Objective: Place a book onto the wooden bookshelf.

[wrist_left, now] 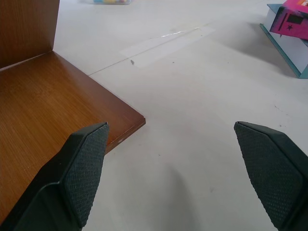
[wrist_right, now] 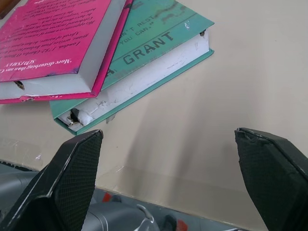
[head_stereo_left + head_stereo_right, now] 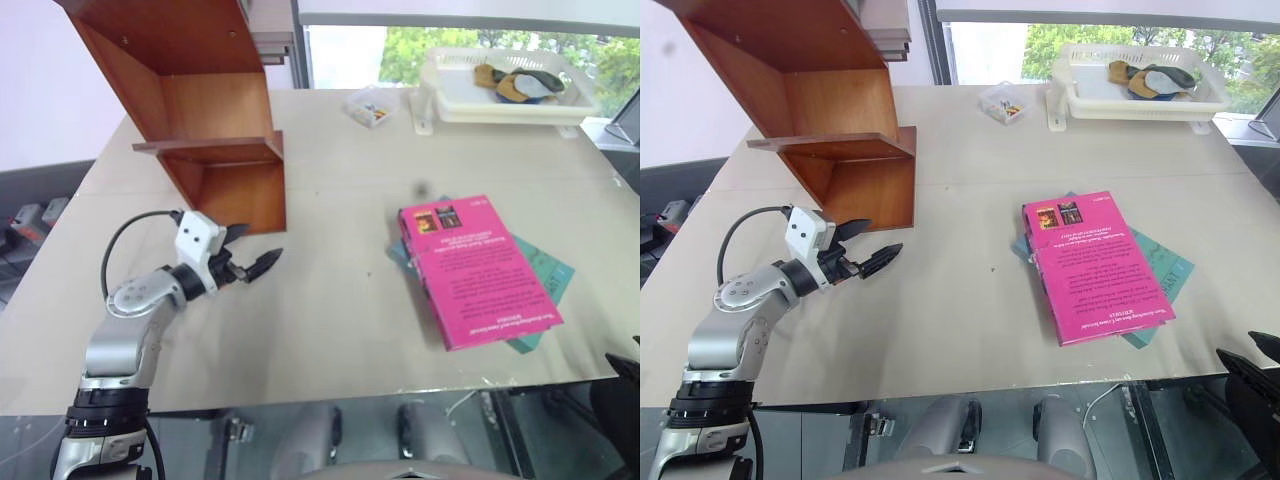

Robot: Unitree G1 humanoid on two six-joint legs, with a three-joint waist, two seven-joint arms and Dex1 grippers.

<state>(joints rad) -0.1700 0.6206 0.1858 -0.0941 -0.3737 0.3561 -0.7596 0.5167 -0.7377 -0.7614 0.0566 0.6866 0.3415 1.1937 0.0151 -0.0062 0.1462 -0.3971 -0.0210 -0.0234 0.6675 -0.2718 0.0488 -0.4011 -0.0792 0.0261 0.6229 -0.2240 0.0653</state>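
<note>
The magenta-pink book [image 3: 478,268] lies flat on the right side of the table, stacked on a teal-blue book [image 3: 545,270]. The reddish-brown wooden bookshelf [image 3: 200,110] stands at the back left, upright, with its shelf board facing the table's middle. My left gripper [image 3: 252,248] hovers just in front of the bookshelf's lower corner, open and holding nothing; in its wrist view the wooden panel [image 1: 43,120] lies beside one finger [image 1: 86,168]. My right gripper [image 2: 168,168] is open near the table's front right edge, short of the pink book [image 2: 53,43], and holds nothing.
A white plastic tray [image 3: 445,95] with a few small items stands at the back right. A small clear box [image 3: 368,106] sits at the back centre. The table's front edge [image 3: 400,395] runs just below the books. Bare tabletop lies between the shelf and the books.
</note>
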